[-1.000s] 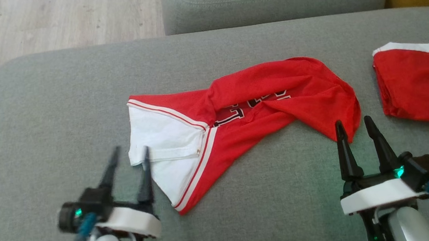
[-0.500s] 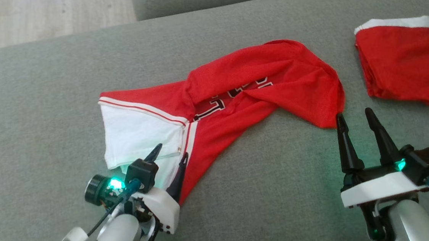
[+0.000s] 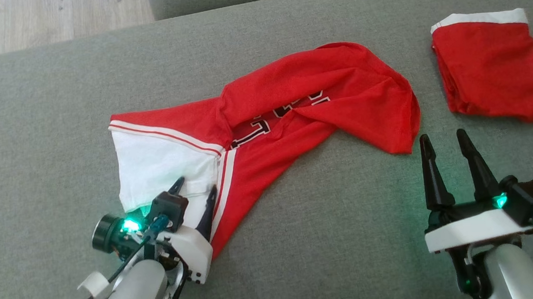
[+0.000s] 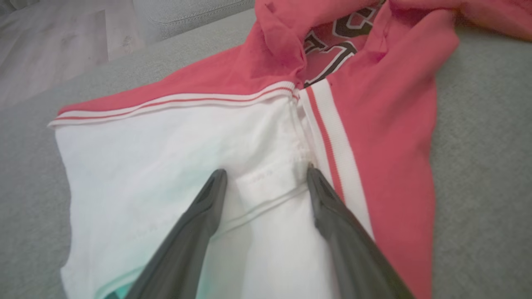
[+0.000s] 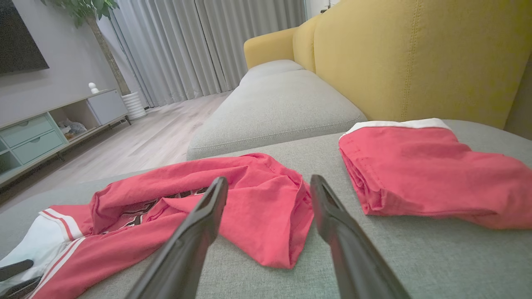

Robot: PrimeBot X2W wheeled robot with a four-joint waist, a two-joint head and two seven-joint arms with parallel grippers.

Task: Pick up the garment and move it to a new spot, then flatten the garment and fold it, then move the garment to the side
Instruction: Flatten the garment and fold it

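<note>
Head view: crumpled red-and-white garment point(image 3: 339, 101) lies mid-way across the grey sofa cushion point(image 3: 52, 90).
Left gripper point(image 3: 196, 184) tilts in over its white panel, fingers spread wide astride a seam, clamping nothing; right gripper point(image 3: 442, 135) points up-view, spread wide and empty, just short of the red corner.

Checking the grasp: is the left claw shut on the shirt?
No, the left claw stands wide open over the white part of the shirt.

Blk/white block lettering point(image 3: 252, 132) on red garment point(image 3: 337, 87), partly in folds, not legible
</note>
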